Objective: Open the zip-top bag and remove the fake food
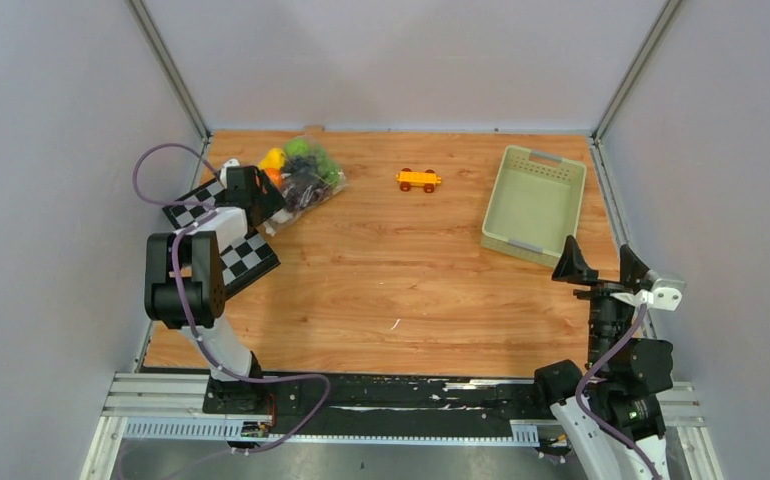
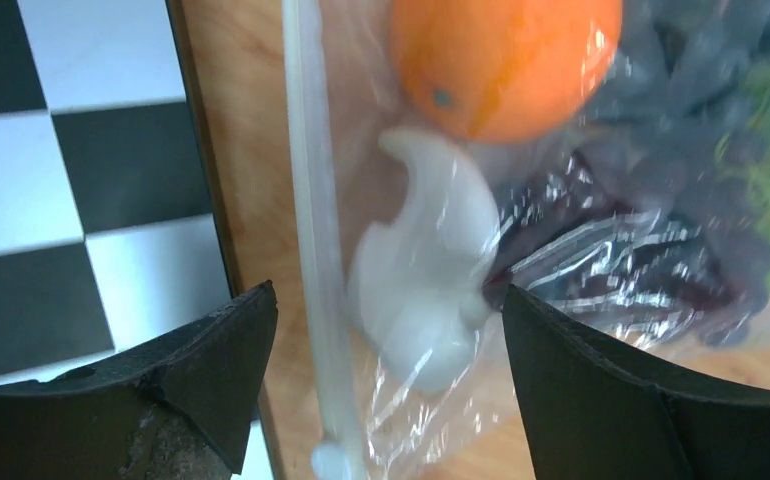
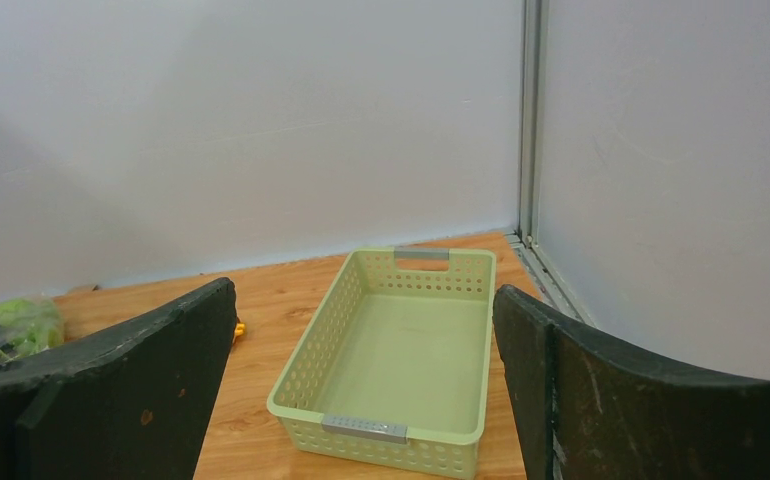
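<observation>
Robotics lab cell, this one: plain grey panel walls (image 1: 401,60) on aluminium posts (image 1: 171,70), a wood-grain bench (image 1: 391,270), a black-and-white checkerboard (image 1: 251,258), and the left arm (image 1: 186,285) and right arm (image 1: 611,335) bolted to a metal rail (image 1: 381,400).

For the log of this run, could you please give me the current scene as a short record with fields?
zip-top bag: far left, fake food inside
zip strip: below open left gripper, not clamped
right gripper: open, near right edge, holding nothing
basket: pale green, empty, far right
toy car: orange-yellow, far centre
</observation>
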### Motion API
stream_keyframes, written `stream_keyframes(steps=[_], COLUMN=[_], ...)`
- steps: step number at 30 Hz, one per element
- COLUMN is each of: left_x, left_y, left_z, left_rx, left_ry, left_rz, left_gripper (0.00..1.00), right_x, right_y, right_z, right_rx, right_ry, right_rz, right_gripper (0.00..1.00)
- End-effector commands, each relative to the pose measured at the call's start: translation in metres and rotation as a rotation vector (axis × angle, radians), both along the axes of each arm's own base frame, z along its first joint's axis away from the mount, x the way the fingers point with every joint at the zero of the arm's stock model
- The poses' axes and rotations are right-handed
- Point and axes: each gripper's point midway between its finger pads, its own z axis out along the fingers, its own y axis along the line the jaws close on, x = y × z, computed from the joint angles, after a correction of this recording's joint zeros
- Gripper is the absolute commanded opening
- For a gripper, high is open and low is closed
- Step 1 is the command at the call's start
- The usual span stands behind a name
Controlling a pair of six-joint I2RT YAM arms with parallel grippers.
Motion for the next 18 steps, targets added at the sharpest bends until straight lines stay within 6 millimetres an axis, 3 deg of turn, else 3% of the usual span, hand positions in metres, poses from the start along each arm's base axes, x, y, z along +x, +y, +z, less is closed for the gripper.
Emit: stream_keyframes(steps=[1, 6, 10, 14, 18], left_x=[0.049, 0.061, 0.064, 0.057, 0.038], left_y=[0.008, 0.007, -0.007, -0.022, -0.038], left_z=[0.032, 0.015, 0.011, 0.027, 0.054], left_rx=[-0.136, -0.162, -0.223, -0.278, -0.309], left_ry=[-0.204, -0.176, -0.177, -0.220, -0.274], left_rz=[0.037, 0.010, -0.047, -0.104, -0.155], left_gripper=[0.90, 0.81, 0.63, 0.35, 0.24], right_x=[-0.001, 0.000, 0.000, 0.000, -0.001], right_y=[0.004, 0.004, 0.003, 0.004, 0.006], right_z=[0.004, 0.004, 0.003, 0.004, 0.004], right_rx=[-0.007, -0.012, -0.012, -0.014, -0.017], right_ry=[-0.025, -0.027, -0.026, -0.028, -0.026], right_rz=[0.022, 0.018, 0.015, 0.020, 0.031], right_gripper=[1.00, 1.00, 1.00, 1.00, 1.00])
